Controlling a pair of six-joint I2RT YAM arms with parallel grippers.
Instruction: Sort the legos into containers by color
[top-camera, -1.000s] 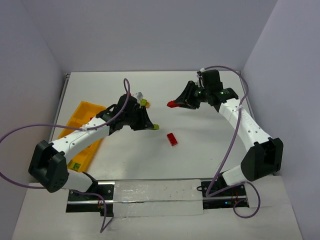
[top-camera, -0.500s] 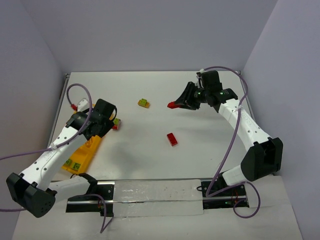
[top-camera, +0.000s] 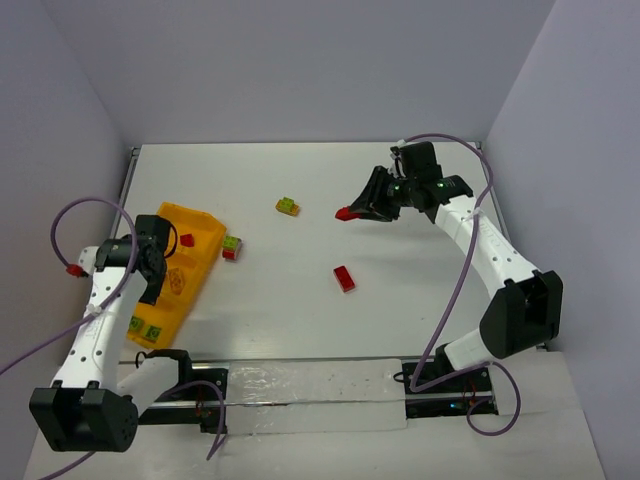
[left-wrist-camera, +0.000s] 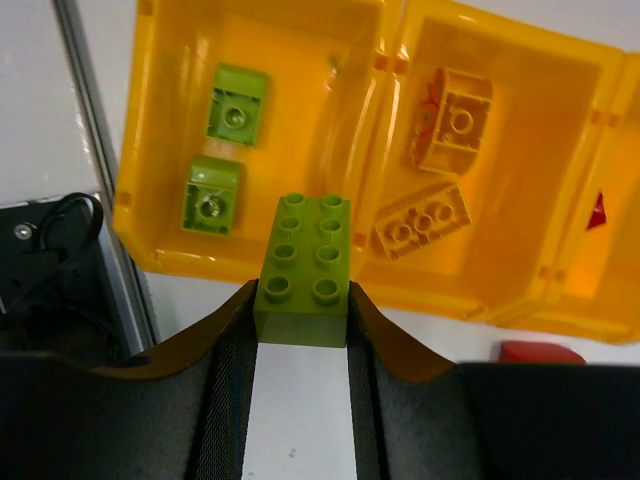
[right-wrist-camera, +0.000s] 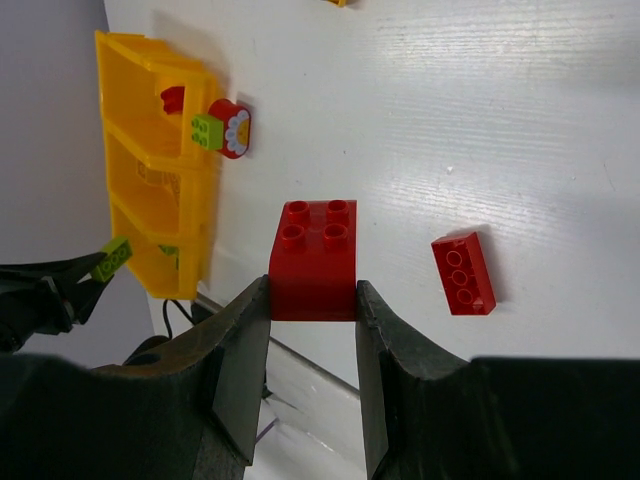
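Legos are getting sorted here, and the big change is on the left. The lime-green eight-stud plastic brick (left-wrist-camera: 303, 270) is no longer out at mid-table. It's now held above the near rim of the long orange-yellow plastic tray (left-wrist-camera: 160, 255), pinched between the narrow-set fingers of the left gripper (left-wrist-camera: 300, 300). Just past it, two small lime-green bricks (left-wrist-camera: 236, 103) are already lying in the end compartment, so a drop there looks like what's called for next.

The right gripper (right-wrist-camera: 312, 300) hasn't budged. It's clamped on a red four-stud brick (right-wrist-camera: 315, 255), held well apart from the tray. A flat red brick (top-camera: 344, 279) and two mixed-colour clumps (top-camera: 288, 206) are left loose on the white table (top-camera: 420, 310), so plenty is still undone.
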